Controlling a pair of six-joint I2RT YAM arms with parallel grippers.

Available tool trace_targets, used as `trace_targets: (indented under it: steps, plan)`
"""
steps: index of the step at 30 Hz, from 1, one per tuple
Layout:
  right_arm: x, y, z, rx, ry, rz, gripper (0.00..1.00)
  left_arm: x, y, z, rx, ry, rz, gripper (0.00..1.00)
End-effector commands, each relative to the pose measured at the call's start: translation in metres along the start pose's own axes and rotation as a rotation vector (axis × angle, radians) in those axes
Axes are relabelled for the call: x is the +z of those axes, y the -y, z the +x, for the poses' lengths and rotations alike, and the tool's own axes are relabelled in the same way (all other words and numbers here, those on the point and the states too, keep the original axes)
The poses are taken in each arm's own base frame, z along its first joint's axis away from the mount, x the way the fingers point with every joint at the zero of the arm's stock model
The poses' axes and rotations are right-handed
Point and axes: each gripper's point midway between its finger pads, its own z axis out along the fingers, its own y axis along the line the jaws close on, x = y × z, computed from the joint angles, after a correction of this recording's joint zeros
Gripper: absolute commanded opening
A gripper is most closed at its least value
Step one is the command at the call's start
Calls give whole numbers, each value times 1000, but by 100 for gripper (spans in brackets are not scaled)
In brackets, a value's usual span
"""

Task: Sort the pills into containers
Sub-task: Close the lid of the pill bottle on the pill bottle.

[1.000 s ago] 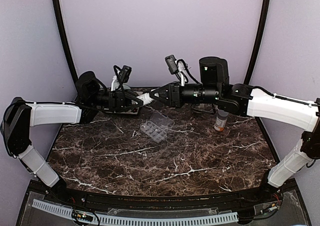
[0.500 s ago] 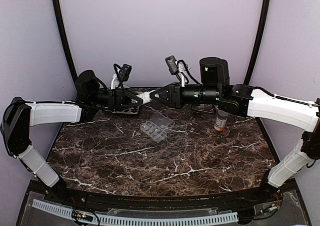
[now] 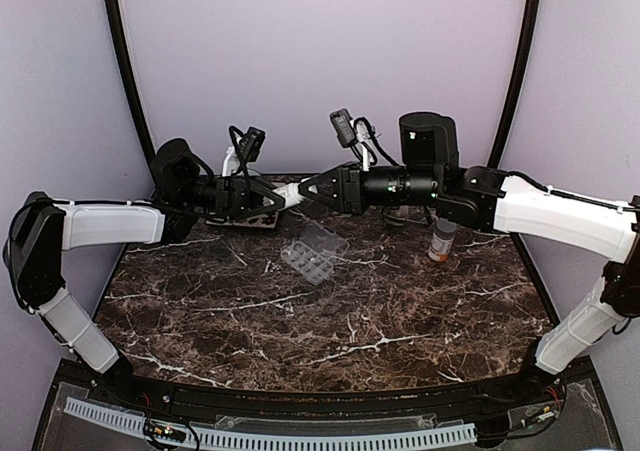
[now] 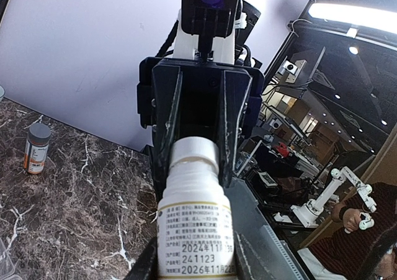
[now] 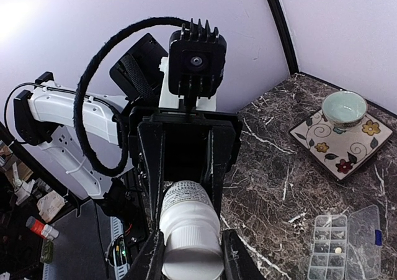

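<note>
The white bottle (image 3: 290, 195) is clamped above the surface's far edge, its body by the left end effector (image 3: 272, 199) and its cap by the right end effector (image 3: 308, 189). The pill organizer (image 3: 313, 253) lies open near the centre, and sorting is judged barely begun. What seems one pill (image 5: 338, 250) inside it is shown only by the right wrist view.

We find readable print only on the label of the white bottle (image 4: 195, 230), at six o'clock in the left wrist view, in the left gripper (image 4: 197, 264). Three lines of figures stand low on it: "2024" then "11", below that "241123", and last "2026", "11", "22". The small characters beside them are too fine for us to read. The orange bottle (image 4: 36, 149), at nine o'clock on the counter (image 4: 80, 193), carries a label too small to read.
</note>
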Motion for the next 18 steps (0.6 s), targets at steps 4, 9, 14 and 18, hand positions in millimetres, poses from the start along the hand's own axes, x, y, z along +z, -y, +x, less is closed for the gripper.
trace_targets:
  steps: [4, 9, 14, 18]
  plan:
    - [9, -3, -6, 1, 20, -34, 1, 7, 17, -14, 96, -3, 45, 0]
    - [11, -5, -3, 7, 14, -46, 1, 7, 17, -17, 105, 6, 41, 0]
    - [12, -7, -1, 10, 13, -53, 1, 9, 16, -20, 111, 14, 41, 0]
    - [13, -8, 1, 14, 13, -61, 1, 11, 16, -23, 117, 21, 42, 0]
